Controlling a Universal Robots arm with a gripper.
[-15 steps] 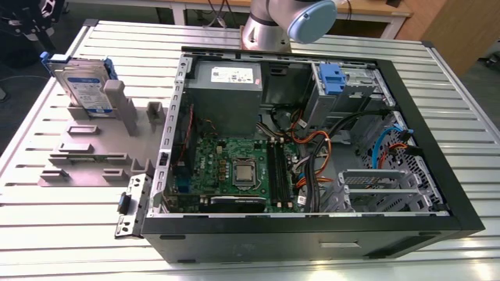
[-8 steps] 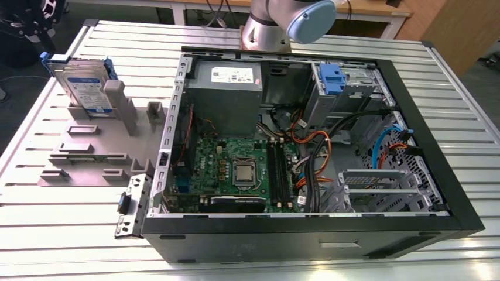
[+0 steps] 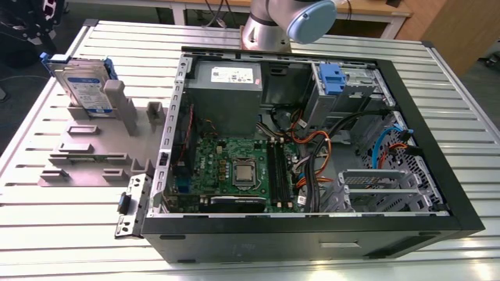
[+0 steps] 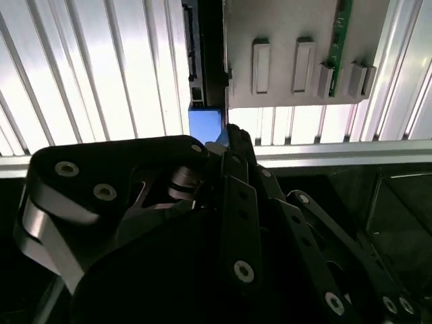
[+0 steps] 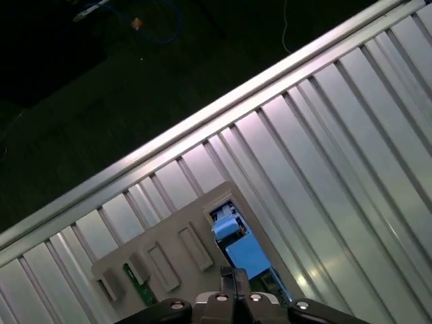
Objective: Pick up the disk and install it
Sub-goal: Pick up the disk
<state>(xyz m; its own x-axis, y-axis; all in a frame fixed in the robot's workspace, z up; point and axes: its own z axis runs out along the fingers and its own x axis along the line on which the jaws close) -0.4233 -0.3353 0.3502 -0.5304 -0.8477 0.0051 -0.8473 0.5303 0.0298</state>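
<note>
While I checked both wrist views, the gripper (image 4: 229,135) (image 5: 233,275) sat just beside the disk (image 4: 204,123) (image 5: 244,255), its black tip lined up with the blue bracket edge. I could not tell whether the two touched. From those angles I could see that the gripper was pressed together, and I saw nothing held in it. In the exterior view the disk (image 3: 82,88) stood upright on its edge in a grey fixture (image 3: 86,155), with its white-and-blue label facing the camera. It stood on the exterior view's left of the open computer case (image 3: 312,234), apart from it, and both rested on the slatted metal table (image 3: 70,234). I counted one disk, one fixture, one case and one arm (image 3: 285,23), which rose behind the case at the far edge of the table. Inside the case I counted one grey power supply (image 3: 226,88), one blue caddy (image 3: 332,79) in the upper bay and one green motherboard (image 3: 234,170) lying flat. In both wrist views one thin green circuit board (image 4: 341,34) (image 5: 138,287) stood on edge in the fixture (image 4: 297,40) (image 5: 169,243), apart from the disk.
</note>
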